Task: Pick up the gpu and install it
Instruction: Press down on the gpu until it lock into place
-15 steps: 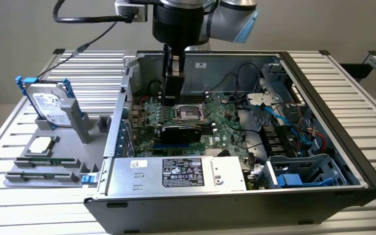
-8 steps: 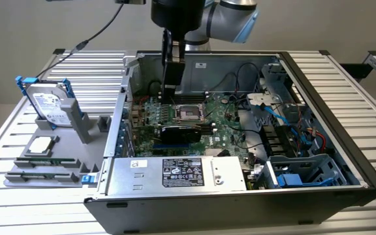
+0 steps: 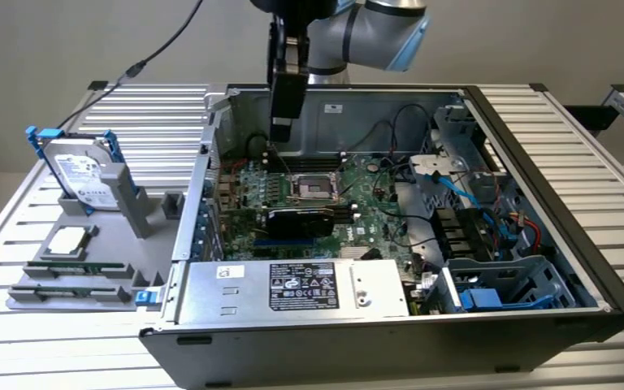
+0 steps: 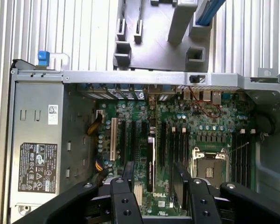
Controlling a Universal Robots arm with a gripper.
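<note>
Pincer (image 4: 151, 186) hangs released and empty above one gpu (image 3: 298, 219) seated upright on one motherboard (image 3: 383, 219).

We see soft, even daylight-like lighting, with glare on the slatted table (image 3: 572, 130) toward ten o'clock; the case (image 3: 399, 341) interior sits dimmer, and both pictures look slightly soft.

The exterior view looked down obliquely from beyond the worktop (image 3: 62, 357); the wrist view faced straight down, nearer; both shared the motherboard (image 3: 323, 195).
</note>
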